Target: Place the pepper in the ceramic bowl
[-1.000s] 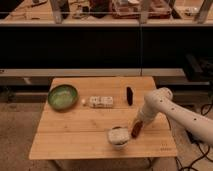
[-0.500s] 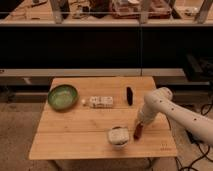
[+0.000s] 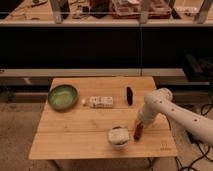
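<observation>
The pepper [image 3: 138,132] is small and reddish-brown. It is held in my gripper just right of the small white bowl [image 3: 118,136]. My gripper [image 3: 139,124] is at the end of the white arm that comes in from the right. It is closed on the pepper's upper end. The green ceramic bowl [image 3: 62,96] stands at the table's far left and looks empty.
A bottle with a white label [image 3: 101,102] lies at the table's middle back. A dark, nearly black elongated item [image 3: 129,95] lies to its right. Dark shelving and a counter stand behind the table. Cables run along the floor at the right.
The gripper has stayed almost still beside the white bowl, closed on the pepper. The bowls, bottle and dark item have not moved.
</observation>
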### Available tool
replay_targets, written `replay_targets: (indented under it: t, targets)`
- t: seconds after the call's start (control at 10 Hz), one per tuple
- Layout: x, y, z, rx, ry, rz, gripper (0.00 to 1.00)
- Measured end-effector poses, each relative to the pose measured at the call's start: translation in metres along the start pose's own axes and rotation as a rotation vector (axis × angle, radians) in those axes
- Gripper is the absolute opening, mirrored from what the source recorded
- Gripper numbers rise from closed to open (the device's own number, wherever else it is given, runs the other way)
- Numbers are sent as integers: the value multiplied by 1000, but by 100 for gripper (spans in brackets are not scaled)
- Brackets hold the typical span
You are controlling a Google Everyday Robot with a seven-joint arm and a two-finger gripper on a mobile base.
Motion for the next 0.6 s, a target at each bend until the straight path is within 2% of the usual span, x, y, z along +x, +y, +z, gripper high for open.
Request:
replay_targets:
  t: [0.6]
  targets:
    - [-1,-2,11,-3,1,-43,16]
